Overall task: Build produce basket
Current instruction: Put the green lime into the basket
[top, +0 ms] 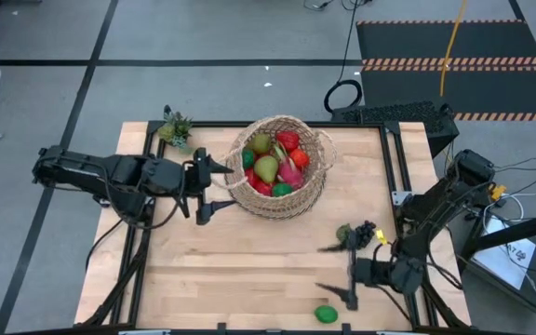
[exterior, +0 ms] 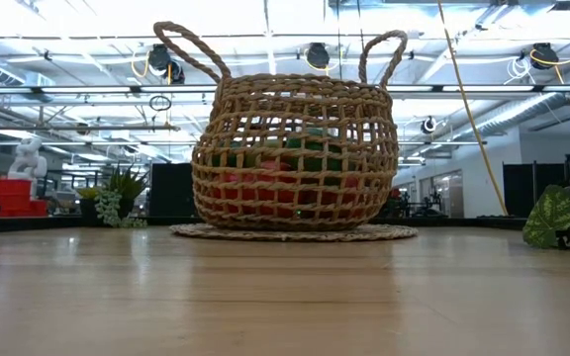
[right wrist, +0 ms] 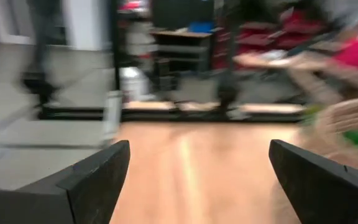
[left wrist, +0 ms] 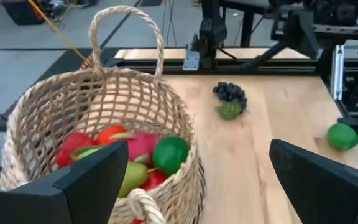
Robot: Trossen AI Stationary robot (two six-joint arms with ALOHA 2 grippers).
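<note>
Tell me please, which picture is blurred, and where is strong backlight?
Right wrist view: heavily smeared, the room and the table streak sideways. Low view: bright ceiling lights behind the basket leave its produce dim. High and left wrist views: sharp, evenly lit.

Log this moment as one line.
basket: mostly filled | grapes, lime: on table | left gripper: open by basket | right gripper: open, empty

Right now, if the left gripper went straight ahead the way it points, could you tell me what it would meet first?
The left gripper, open, points at the basket just ahead; it would most likely meet the basket's woven near wall first, though its height against the rim is hard to judge.
</note>
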